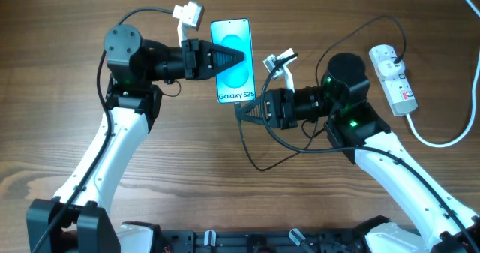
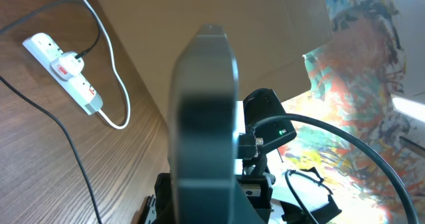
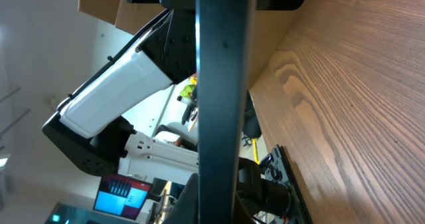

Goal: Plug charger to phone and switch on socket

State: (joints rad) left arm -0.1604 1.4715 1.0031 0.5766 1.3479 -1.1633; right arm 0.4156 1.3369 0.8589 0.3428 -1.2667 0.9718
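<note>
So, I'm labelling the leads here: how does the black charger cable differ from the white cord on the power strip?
The charger cable is thin and black; the white cord is thicker and white. The charger cable runs left from the power strip in loose loops toward the phone; the white cord curves off toward the picture's right edge. Both start at the power strip.

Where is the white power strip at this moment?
In the overhead view, the power strip lies on the far right side of the table, just to the right of the right arm.
</note>
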